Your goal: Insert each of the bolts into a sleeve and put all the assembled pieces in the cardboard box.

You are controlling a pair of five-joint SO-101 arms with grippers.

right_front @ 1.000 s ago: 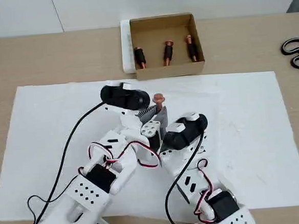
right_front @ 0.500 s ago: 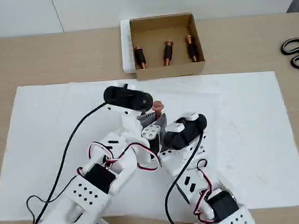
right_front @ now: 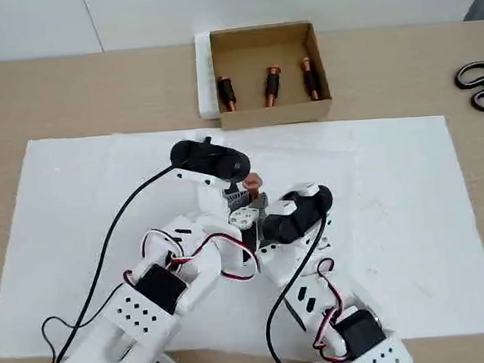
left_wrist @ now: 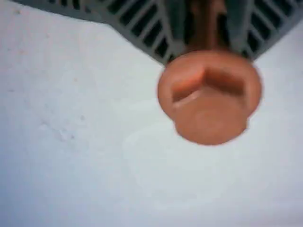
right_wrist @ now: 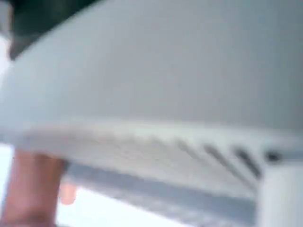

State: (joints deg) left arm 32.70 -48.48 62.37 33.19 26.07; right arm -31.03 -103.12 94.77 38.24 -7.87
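Left jaws clamp a copper-coloured, round-headed metal bolt (left_wrist: 208, 94) by the shank, above the white paper sheet (right_front: 411, 219). Right jaws just beside; state indiscernible. Three assembled pieces (right_front: 272, 83) lie in the brown cardboard box (right_front: 253, 48) beyond.

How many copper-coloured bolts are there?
4. Three lie in the cardboard box: left bolt, middle bolt, right bolt. The fourth bolt sits in the left claw, above the white sheet. More may hide under the arms.
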